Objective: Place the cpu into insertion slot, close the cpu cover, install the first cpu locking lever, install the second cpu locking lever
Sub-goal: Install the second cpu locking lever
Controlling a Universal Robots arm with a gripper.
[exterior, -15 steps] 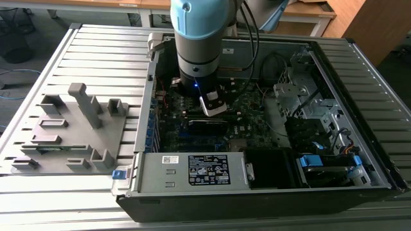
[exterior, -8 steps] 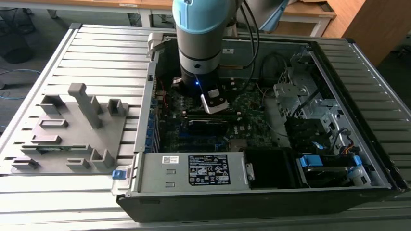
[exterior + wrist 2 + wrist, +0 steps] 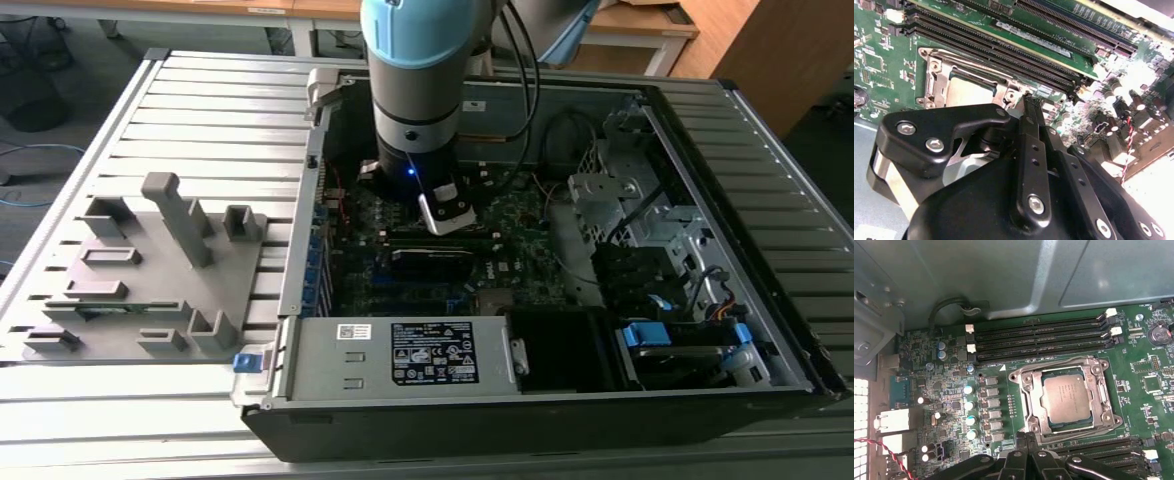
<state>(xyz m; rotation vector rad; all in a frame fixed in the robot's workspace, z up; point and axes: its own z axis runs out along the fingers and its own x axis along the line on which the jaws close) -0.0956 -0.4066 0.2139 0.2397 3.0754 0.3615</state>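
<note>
One cpu (image 3: pixel 1066 399) lies flat in the insertion slot (image 3: pixel 1024 392) on the green motherboard (image 3: pixel 1149 385), its dull metal top facing up; the cpu cover (image 3: pixel 1102 396) frames it as a silvery plate around the chip, apparently down over it. The gripper (image 3: pixel 1026 437) hangs just beside the socket's edge, its black fingers (image 3: pixel 1030 117) pressed together with nothing between them; in the second wrist view the tip sits at the socket's corner. The chip is square, so it has no long axis; its sides run parallel to the long black memory slots (image 3: pixel 1039 337) beside it. In the exterior view the arm (image 3: pixel 416 100) reaches down into the open computer case (image 3: pixel 534 400).
</note>
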